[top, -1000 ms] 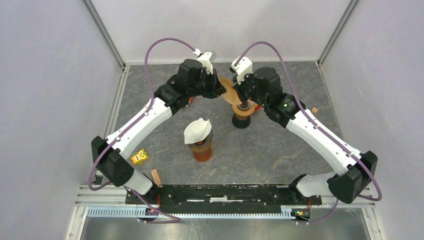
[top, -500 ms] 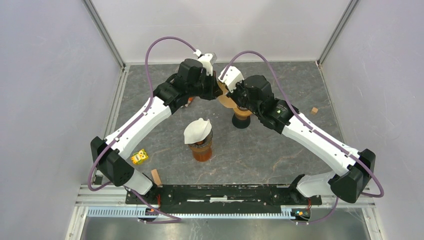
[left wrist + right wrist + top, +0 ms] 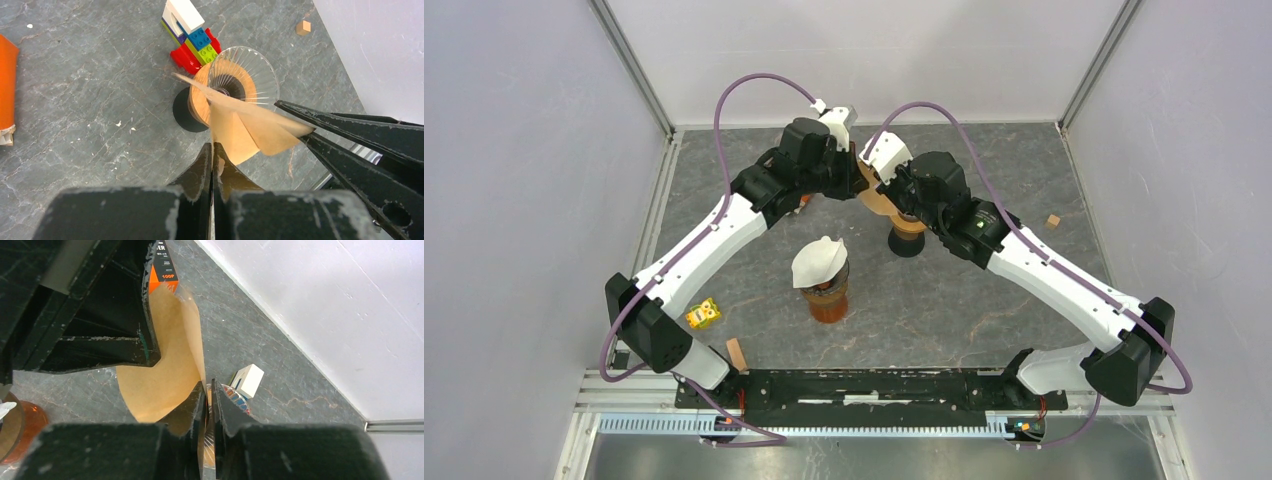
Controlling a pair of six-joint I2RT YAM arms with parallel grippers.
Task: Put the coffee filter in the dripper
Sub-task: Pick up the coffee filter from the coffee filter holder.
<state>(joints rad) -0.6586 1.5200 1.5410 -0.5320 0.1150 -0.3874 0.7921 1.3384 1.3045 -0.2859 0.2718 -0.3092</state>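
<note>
Nearest me, a yellow toy [image 3: 703,315] sits by the left arm's base, out of play. Further in, an amber cup [image 3: 826,298] stands mid-table with a white paper cone [image 3: 819,260] perched on its mouth (not the piece in hand). Now the action: both arms meet over the far half, and between them hangs the coffee filter [image 3: 240,127], brown, in the air close above the dripper [image 3: 260,80] and not in it yet. The left gripper [image 3: 212,147] is pinched tight on the filter's lower edge. The right gripper [image 3: 207,387] has its jaws narrow, with the opposite flap caught between them. Two grips on opposite sides, I reckon, to tug the flat fold open into a cone that can seat in the glass funnel. The mouth looks only partly spread. Beyond the dripper, a clump of toy bricks [image 3: 192,42] lies near its base, worth minding on the way down.
</note>
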